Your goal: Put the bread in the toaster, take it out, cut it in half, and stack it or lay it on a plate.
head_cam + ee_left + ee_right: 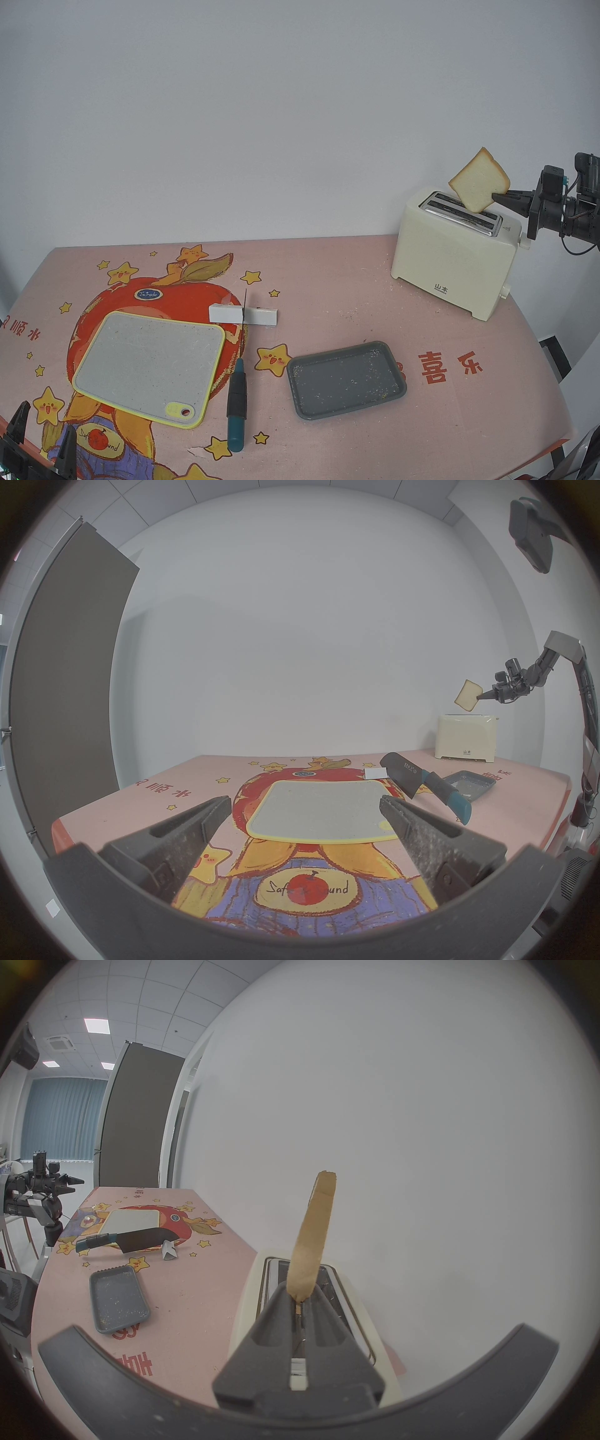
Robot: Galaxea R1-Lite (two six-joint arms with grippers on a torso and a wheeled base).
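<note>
My right jaws are clenched on the bread (pixel 480 179). They pinch one edge of the slice, which hangs tilted, one corner down, just above the slots of the toaster (pixel 453 262) at 2 o'clock on the worktop (pixel 350 294). I cannot tell from here whether the slice is going in or is already out. If it goes in, I think I should first turn it so its flat side runs along a slot, then lower it straight, because a tilted corner may catch the wire guides. If it is out, its way leads to the cutting board (pixel 150 365) at 8 o'clock. My hold is only on the rim, so I judge that slow travel is wiser, since soft bread tears easily.

My left jaws are released, low over the near edge at 7 o'clock. Between the board and the plate (pixel 347 379) lies the knife (pixel 237 400), its blade standing in a white holder (pixel 242 314). I should pass well above it.
</note>
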